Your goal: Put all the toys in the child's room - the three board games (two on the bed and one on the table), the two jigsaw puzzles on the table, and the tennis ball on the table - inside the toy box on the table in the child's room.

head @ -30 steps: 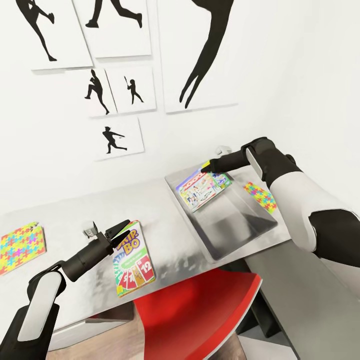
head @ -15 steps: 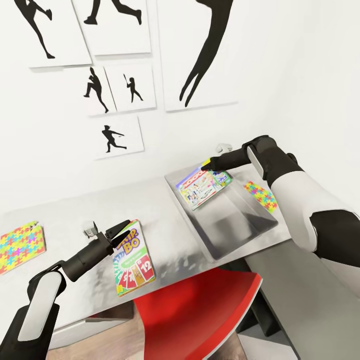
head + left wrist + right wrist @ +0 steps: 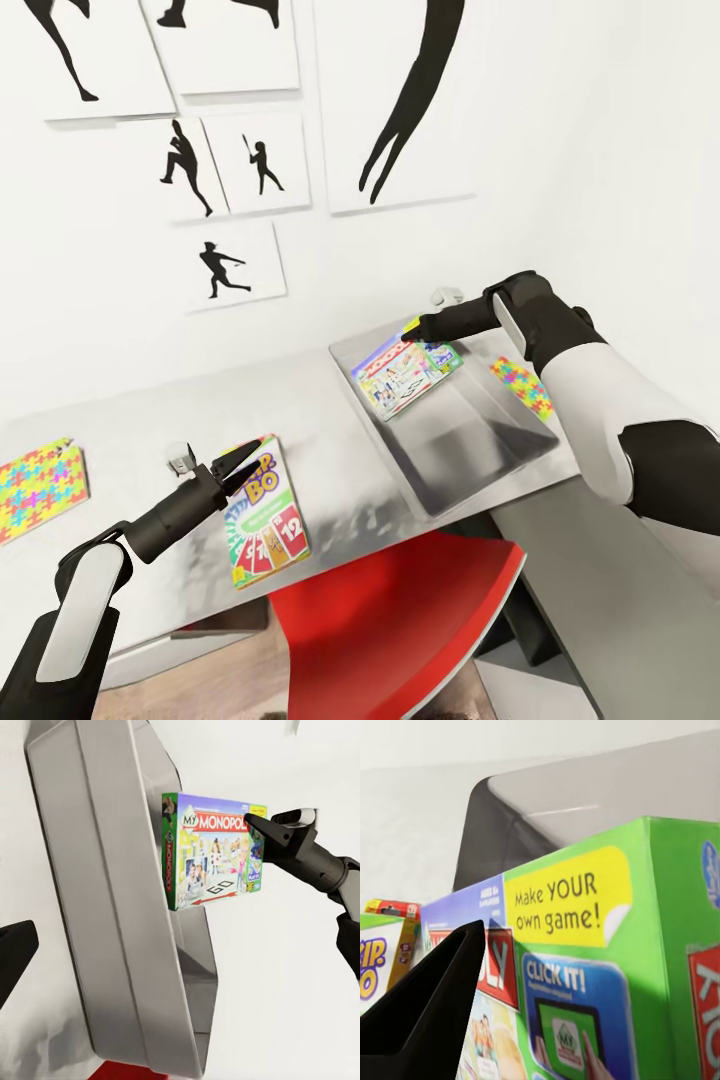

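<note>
Here the right gripper (image 3: pixel 412 330), jaws clamped on the Monopoly box (image 3: pixel 405 372), holds it tilted over the bin (image 3: pixel 480 450) for release; left gripper (image 3: pixel 243 462) jaws apart above Skip-Bo (image 3: pixel 263 512).

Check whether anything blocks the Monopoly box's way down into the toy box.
Nothing visible does. The right gripper holds the Monopoly box tilted over the far end of the toy box, whose grey floor beneath looks bare. The nearest jigsaw puzzle lies on the table outside the rim.
</note>
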{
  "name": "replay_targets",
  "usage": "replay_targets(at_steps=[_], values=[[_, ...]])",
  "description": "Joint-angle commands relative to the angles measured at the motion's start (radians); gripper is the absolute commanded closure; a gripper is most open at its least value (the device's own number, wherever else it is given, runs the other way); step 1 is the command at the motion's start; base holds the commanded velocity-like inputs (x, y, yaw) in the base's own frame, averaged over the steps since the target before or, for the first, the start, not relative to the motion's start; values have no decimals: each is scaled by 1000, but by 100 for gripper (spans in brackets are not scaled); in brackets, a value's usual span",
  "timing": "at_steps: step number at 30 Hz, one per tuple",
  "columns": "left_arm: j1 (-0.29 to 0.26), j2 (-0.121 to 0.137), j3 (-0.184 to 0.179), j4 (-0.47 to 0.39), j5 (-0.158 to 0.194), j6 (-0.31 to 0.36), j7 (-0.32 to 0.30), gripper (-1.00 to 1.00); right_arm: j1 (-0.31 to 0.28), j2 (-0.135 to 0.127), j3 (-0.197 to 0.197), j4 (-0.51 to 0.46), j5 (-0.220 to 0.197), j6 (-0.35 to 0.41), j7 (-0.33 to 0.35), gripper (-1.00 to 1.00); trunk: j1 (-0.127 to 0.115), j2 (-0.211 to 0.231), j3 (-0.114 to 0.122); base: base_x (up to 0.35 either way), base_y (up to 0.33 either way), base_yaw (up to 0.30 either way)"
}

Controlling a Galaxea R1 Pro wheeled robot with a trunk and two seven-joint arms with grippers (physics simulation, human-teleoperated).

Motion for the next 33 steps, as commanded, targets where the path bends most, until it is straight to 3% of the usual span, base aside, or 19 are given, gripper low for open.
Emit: replay_targets(at_steps=[1,26,33], values=[[-1,0,1,0,1,6,-2,-100,-1,-1,2,-1,10,0,9,100,0,-2,-3,0,0,0],[-1,0,-1,-1,4,7,-5,-100,-2,-3,3,-3,10,-5,9,100,0,-2,-39,0,0,0],[1,-1,-9,-34,13,11,-36,-100,-1,-4,3,-8,10,-16,5,100,0,-2,-42,0,0,0]])
